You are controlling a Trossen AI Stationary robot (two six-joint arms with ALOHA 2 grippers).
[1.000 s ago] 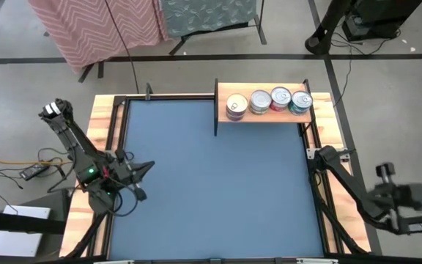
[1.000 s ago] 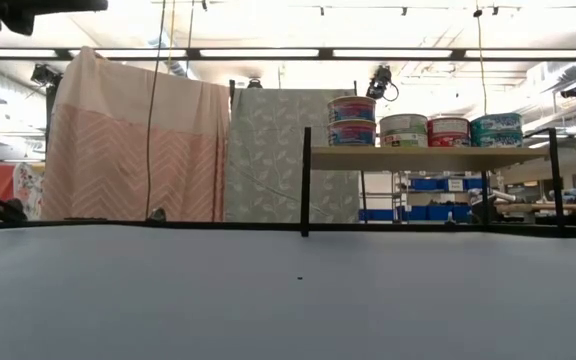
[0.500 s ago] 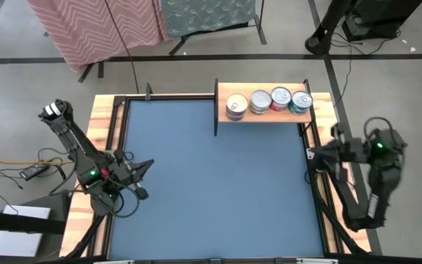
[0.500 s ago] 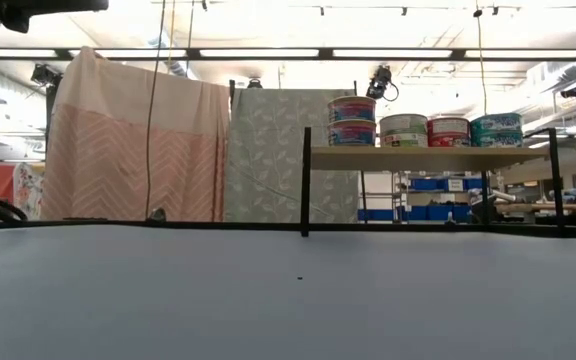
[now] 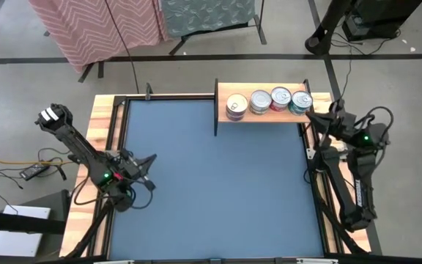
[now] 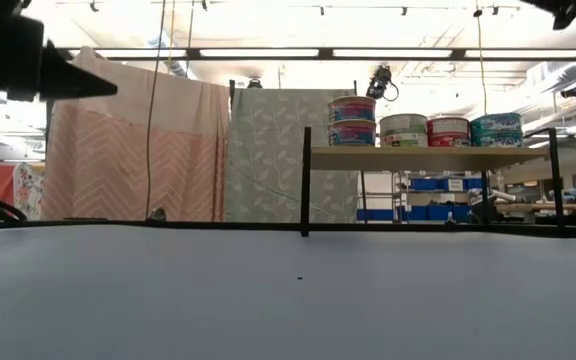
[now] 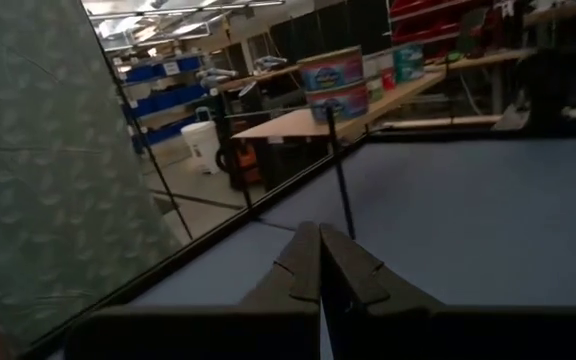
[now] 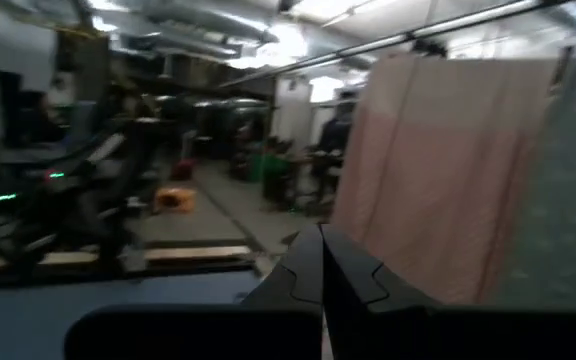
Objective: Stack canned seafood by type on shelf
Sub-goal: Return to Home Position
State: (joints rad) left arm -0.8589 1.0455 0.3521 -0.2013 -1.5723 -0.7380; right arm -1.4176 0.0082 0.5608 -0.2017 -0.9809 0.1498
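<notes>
Since the preceding frames the right arm has swung in from beyond the right rail of the table (image 5: 211,191), so that the right pincer (image 5: 316,116) now lies above that rail, just beside the right end of the shelf (image 5: 264,117). The left arm has turned a little inward, lowering the left pincer (image 5: 151,160) over the left part of the blue surface, where the low view shows it as a dark wedge at upper left. The cans (image 5: 261,101) have not shifted. They stand in a single row along the shelf, which sits at the table's far right corner on dark uprights, raised above the blue surface. In the low view the row reads from left to right: a blue-pink stack (image 6: 352,120), two cans high and the tallest; a pale stack (image 6: 403,130); a red stack (image 6: 449,130); a teal stack (image 6: 496,128). Whether neighbouring stacks touch cannot be told. Both pincers hold nothing and are clear of the cans. In the left wrist view the two dark fingers (image 7: 353,275) are pressed together, tips meeting, and point across the table toward the shelf. In the right wrist view the fingers (image 8: 353,275) are likewise pressed together, pointing toward a pink cloth (image 8: 448,170) beyond the table. A green patterned cloth (image 6: 268,150) hangs beside the pink one in the low view.
</notes>
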